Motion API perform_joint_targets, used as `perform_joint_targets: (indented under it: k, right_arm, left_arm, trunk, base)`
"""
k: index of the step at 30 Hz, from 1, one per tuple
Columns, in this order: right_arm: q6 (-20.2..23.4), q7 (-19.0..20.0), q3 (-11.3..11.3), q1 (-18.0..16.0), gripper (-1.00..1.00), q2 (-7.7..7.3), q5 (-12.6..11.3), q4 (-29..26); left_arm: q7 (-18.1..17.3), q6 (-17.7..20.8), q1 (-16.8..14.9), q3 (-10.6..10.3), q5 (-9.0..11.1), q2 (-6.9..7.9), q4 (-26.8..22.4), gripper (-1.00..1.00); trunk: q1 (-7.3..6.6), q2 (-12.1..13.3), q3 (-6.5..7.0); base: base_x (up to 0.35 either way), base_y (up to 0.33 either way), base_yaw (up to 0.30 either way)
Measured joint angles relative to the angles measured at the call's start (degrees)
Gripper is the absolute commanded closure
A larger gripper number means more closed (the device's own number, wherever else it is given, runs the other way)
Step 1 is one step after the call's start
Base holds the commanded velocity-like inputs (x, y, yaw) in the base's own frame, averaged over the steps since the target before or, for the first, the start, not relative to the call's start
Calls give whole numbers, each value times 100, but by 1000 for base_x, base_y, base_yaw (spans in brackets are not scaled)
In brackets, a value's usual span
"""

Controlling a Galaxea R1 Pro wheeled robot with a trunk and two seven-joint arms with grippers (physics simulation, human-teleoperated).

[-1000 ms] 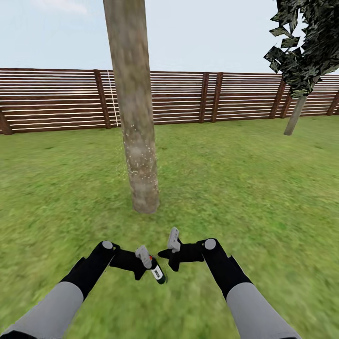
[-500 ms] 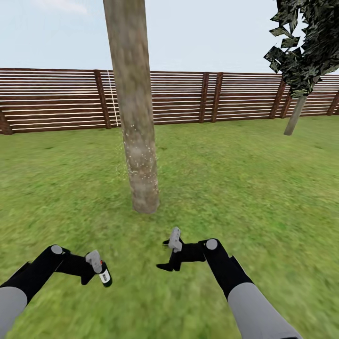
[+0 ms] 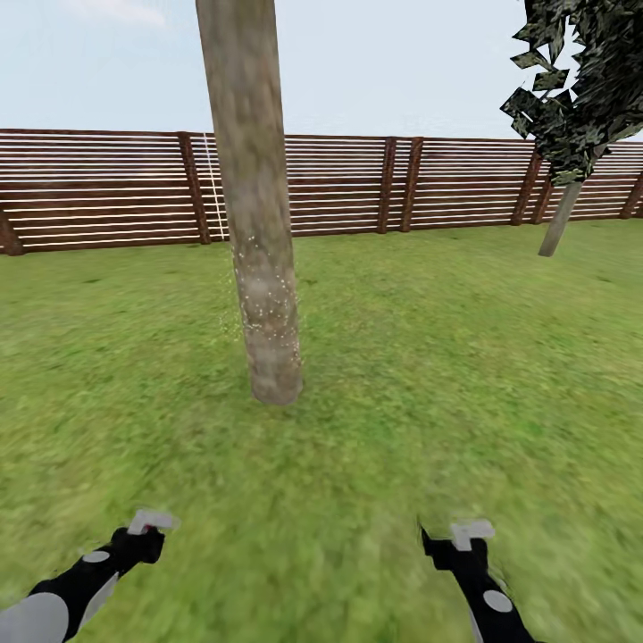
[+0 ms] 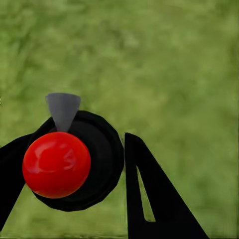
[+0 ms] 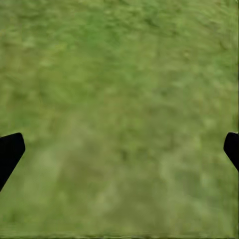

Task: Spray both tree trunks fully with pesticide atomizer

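Head view: thick pale tree trunk (image 3: 259, 232) stands at 12 o'clock on the grass (image 3: 402, 357), pale specks dotted over its lower half. A second tree (image 3: 580, 89) with dark jagged leaves sits at 2 o'clock by the brown slat fence (image 3: 107, 187).

We see the left gripper (image 3: 147, 527) low at 7 o'clock and the right gripper (image 3: 460, 536) at 5 o'clock, both over grass and well apart.

Left wrist view: spray bottle (image 4: 74, 159) seen end-on, red knob and black round body, clamped between the black fingers (image 4: 149, 199) of the left gripper.

Right wrist view: right gripper (image 5: 119, 149) jaws spread wide, just the black tips at the frame edges, grass between them.
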Motion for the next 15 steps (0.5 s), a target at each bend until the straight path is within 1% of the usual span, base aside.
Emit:
perform_joint_targets:
  k: [2, 3, 4, 5, 7, 9, 10, 13, 15]
  right_arm:
    - [-40, -545, -9, 53, -100, -3, -6, -5]
    - [-41, -685, -10, 58, -100, 2, -6, -1]
    - [-41, -772, -10, 61, -100, 6, -3, 4]
    - [-41, -803, -10, 63, -100, 2, -4, 6]
    - [-42, -831, -18, 64, -100, -33, -6, 84]
    - [-42, -834, -19, 64, -100, -42, -7, 223]
    - [-42, -835, -54, 64, -100, -43, -13, 235]
    - [-42, -835, -334, 64, -100, -44, -9, 234]
    - [-42, -834, -438, 64, -100, -44, -7, 229]
  left_arm:
    - [567, -20, 126, -1, 15, -286, 16, 100]
    - [678, -33, 169, 8, 16, -355, 14, 100]
    - [745, -76, 196, 9, 17, -429, 12, 100]
    - [769, -123, 205, 13, 19, -469, 11, 100]
    - [793, -196, 215, 11, 25, -565, 11, 100]
    - [800, -203, 221, 8, 24, -708, 11, 100]
    - [805, -204, 222, 16, 25, -738, 11, 100]
    - [809, -204, 223, 20, 25, -746, 11, 100]
    - [807, -204, 223, 20, 25, -746, 11, 100]
  trunk:
    - [0, 0, 0]
    - [0, 0, 0]
    - [0, 0, 1]
    - [0, 0, 1]
    - [0, 0, 1]
    - [0, 0, 1]
    - [0, 0, 1]
    - [0, 0, 1]
    - [0, 0, 1]
  base:
    - [0, 0, -129]
    - [-12, -8, -233]
    - [-112, -73, -253]
    - [-211, -136, -267]
    - [-255, -161, -273]
    - [-275, -157, -274]
    - [-282, -149, -274]
    - [-283, -147, -274]
    - [-283, -145, -275]
